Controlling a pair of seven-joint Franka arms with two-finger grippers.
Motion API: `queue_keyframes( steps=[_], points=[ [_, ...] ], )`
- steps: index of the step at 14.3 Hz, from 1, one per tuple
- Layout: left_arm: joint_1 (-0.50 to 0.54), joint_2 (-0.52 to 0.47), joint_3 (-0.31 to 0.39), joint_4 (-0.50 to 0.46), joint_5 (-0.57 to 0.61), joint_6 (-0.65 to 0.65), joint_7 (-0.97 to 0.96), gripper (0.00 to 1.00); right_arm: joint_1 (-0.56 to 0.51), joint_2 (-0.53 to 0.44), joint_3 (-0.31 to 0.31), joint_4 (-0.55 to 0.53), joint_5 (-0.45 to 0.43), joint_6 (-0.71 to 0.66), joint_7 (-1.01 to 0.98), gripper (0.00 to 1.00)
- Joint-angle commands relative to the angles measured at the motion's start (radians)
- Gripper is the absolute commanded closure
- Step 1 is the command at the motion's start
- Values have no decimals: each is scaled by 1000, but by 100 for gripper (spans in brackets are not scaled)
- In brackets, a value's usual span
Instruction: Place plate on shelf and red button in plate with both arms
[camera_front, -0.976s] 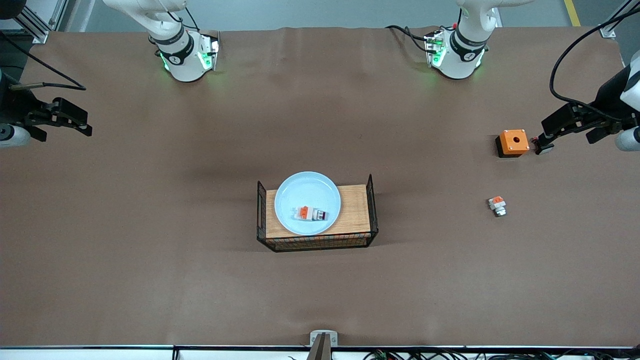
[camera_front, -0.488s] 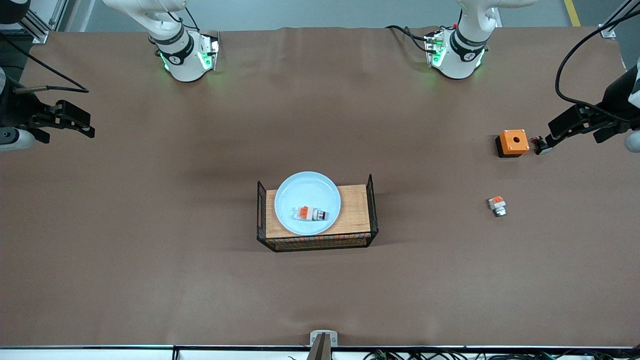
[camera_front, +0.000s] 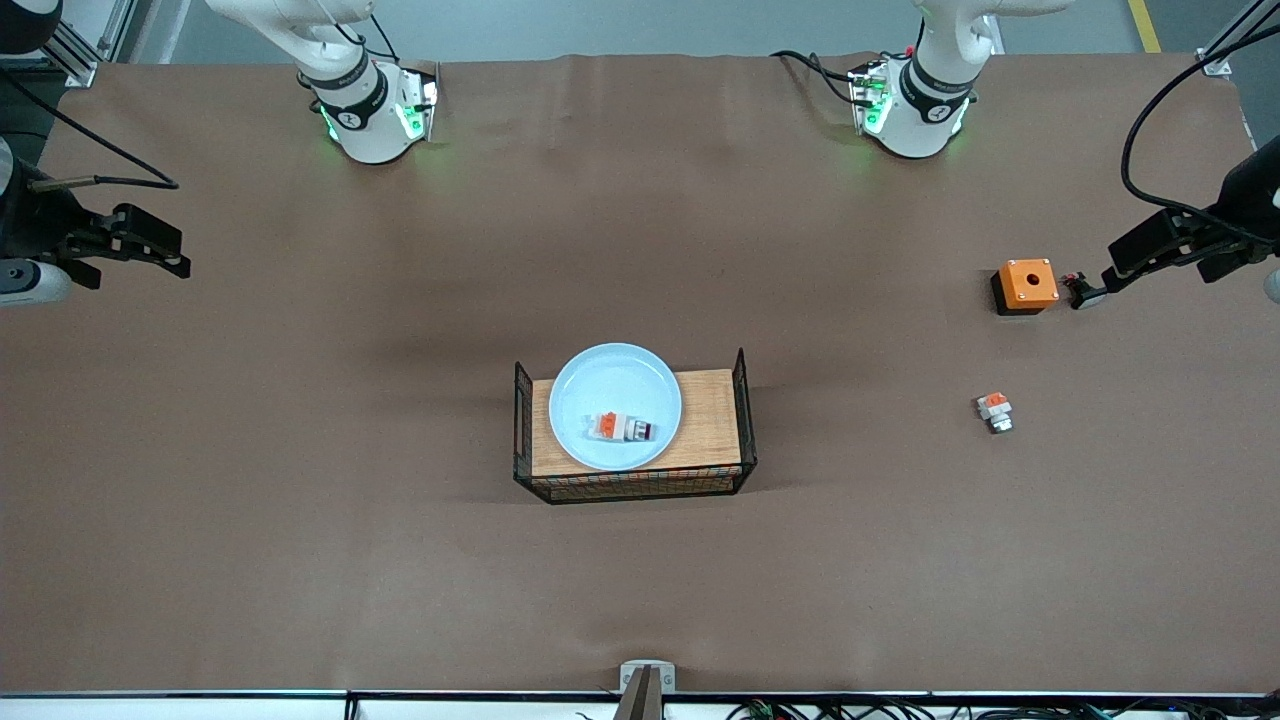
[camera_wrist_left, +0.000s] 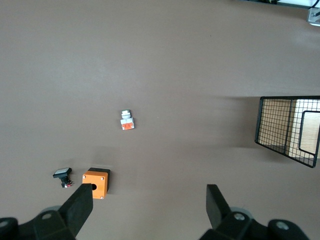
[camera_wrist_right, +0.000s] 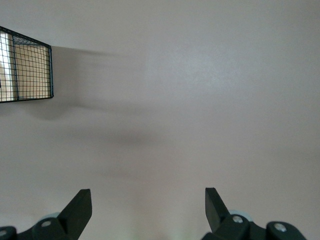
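Note:
The pale blue plate (camera_front: 615, 385) lies on the wooden tray (camera_front: 712, 420) in the middle of the table. The red button (camera_front: 622, 427), a small white and orange block with a dark red cap, lies on the plate, on the part nearer to the front camera. My left gripper (camera_front: 1118, 268) (camera_wrist_left: 149, 200) is open and holds nothing, over the table's edge at the left arm's end, close to the orange box (camera_front: 1026, 284) (camera_wrist_left: 96, 182). My right gripper (camera_front: 181, 253) (camera_wrist_right: 148, 200) is open and holds nothing, over the right arm's end of the table.
The tray has black wire mesh walls (camera_front: 522, 420) (camera_wrist_left: 285, 125) (camera_wrist_right: 27, 65). A white and orange block with a silver end (camera_front: 994, 411) (camera_wrist_left: 127, 120) lies nearer to the front camera than the orange box. A small black part with a white top (camera_front: 1085, 293) (camera_wrist_left: 62, 175) lies beside the box.
The left gripper has drawn back from the orange box toward the table's edge. The right gripper has shifted only slightly. Plate, button and the other parts have not moved.

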Motion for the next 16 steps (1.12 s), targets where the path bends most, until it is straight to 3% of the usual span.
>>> queue_keyframes(
  steps=[1, 16],
  points=[
    [19, -42, -12, -6, -16, -21, 22, 0, -4, 6, 2, 36, -1, -13, -12, 0],
    [16, -71, -29, -31, -16, -55, 22, 0, -1, 8, 4, 50, 3, -16, -12, 0]
  ],
)
